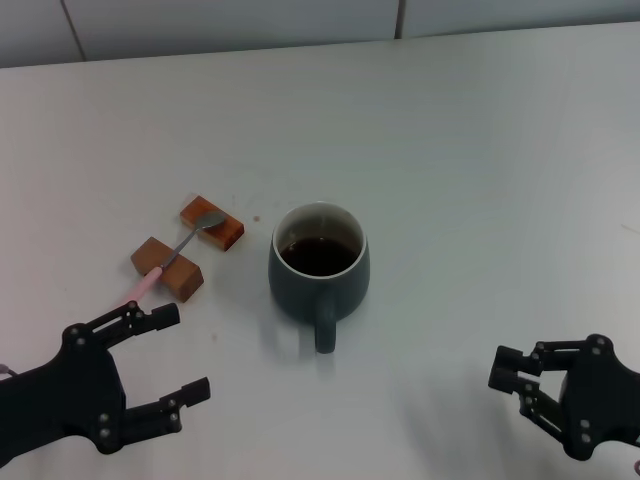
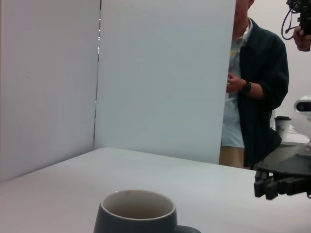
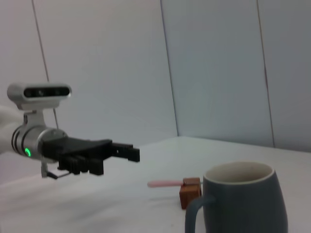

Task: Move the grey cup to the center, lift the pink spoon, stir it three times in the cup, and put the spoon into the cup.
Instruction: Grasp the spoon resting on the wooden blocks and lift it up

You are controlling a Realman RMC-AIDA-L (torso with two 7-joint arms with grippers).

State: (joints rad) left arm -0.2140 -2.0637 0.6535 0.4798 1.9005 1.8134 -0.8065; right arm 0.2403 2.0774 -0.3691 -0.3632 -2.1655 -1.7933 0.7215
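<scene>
While both arms hang low at the near edge of the white table (image 1: 480, 150), the grey cup (image 1: 319, 268) stands upright about mid-table, its handle turned toward the robot and dark brown liquid showing inside its pale wall. Off to the cup's left, the pink spoon (image 1: 178, 250) lies across two small wooden blocks (image 1: 190, 250), its metal bowl resting on the farther block and its pink handle crossing the nearer one and sticking out toward the left gripper (image 1: 165, 355). That gripper sits just short of the handle's tip, fingers spread wide apart and holding nothing. The right gripper (image 1: 522, 378) hovers well to the right of the cup, near the table's front; its fingers look only narrowly parted and have nothing between them. From the left wrist view, a person in a dark jacket (image 2: 257, 87) stands behind the far side of the table beside a white partition panel (image 2: 165, 73).
</scene>
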